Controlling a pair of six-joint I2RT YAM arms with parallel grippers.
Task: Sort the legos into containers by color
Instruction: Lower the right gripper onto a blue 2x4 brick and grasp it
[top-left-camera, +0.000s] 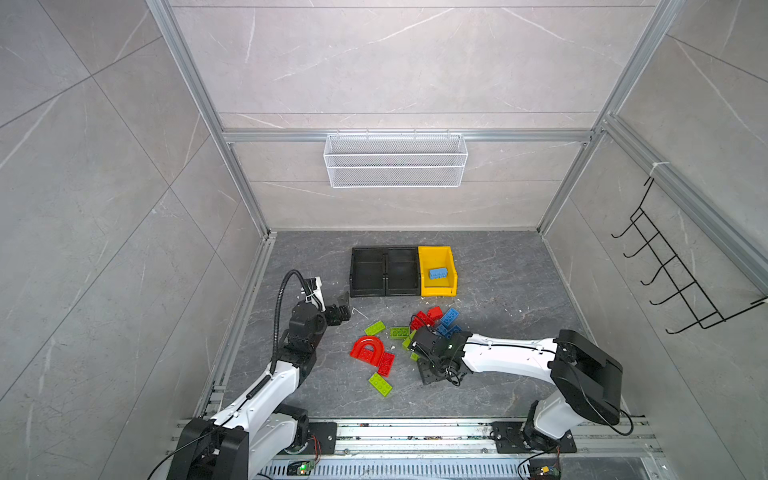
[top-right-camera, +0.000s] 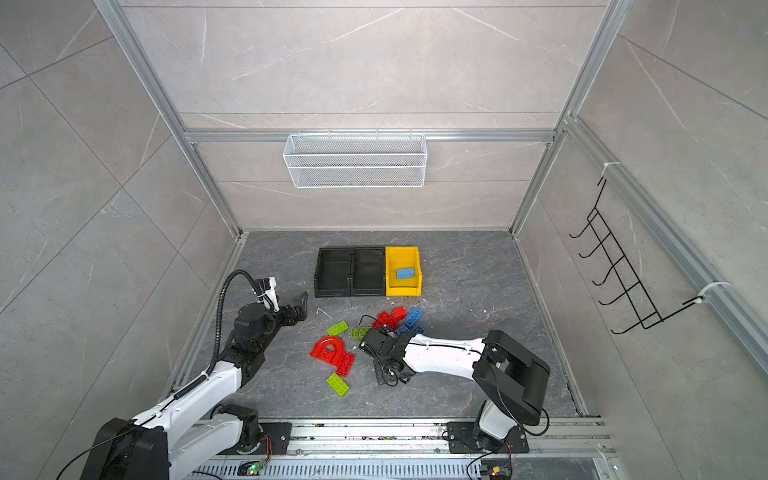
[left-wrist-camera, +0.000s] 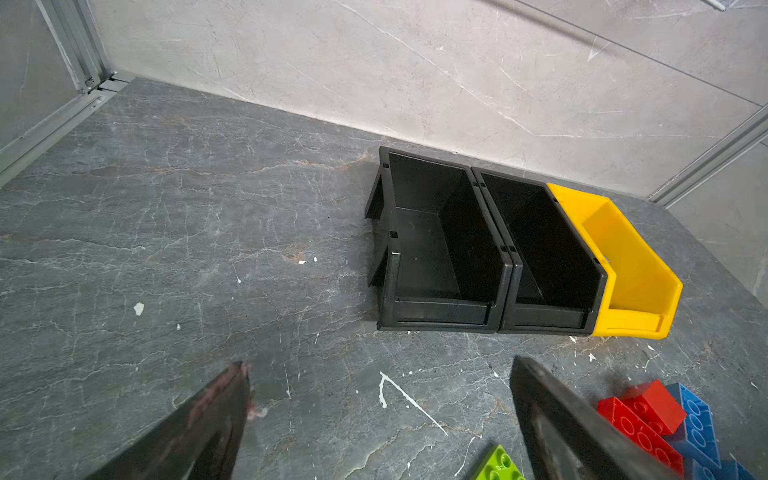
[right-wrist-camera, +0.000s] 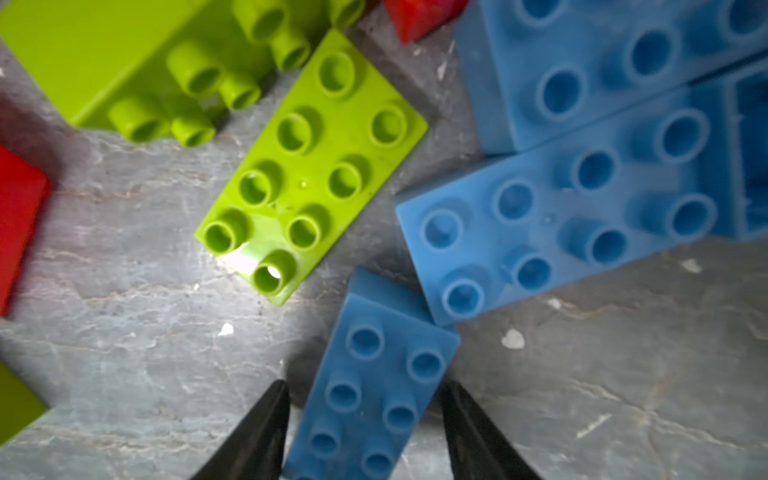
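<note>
Now, by label:
Right gripper (right-wrist-camera: 363, 399): lower centre of the right wrist view; my jaws straddle a small blue brick (right-wrist-camera: 374, 386), one on each long side. A thin gap shows at each jaw, so I cannot tell if they pinch it yet.
Left gripper (left-wrist-camera: 378, 390): spread wide, nothing between the jaws, hanging over bare floor (left-wrist-camera: 166, 208) at the lower edge of the left wrist view.
Bins: three in a row at centre in both top views, two black bins (top-left-camera: 384, 272) and a yellow bin (top-left-camera: 437, 270) on the right end. One blue brick (top-left-camera: 438, 273) lies in the yellow bin; both black ones look empty.
Pile: red, green and blue bricks (top-left-camera: 449, 318) sit loose below the bins in a top view, with a red arch (top-left-camera: 368, 351) to their left.
Risk, neighbour: a larger blue brick (right-wrist-camera: 561, 208) touches the far corner of my target. My guess is a lift could drag or tip it.
Risk, grip: my jaws hold only the near half of the brick. If the squeeze is uneven it may pivot and slip out.
Risk, green plate (right-wrist-camera: 311, 166): it lies just beside my jaw line, upper centre of the wrist view, and a sideways nudge could shove it.
</note>
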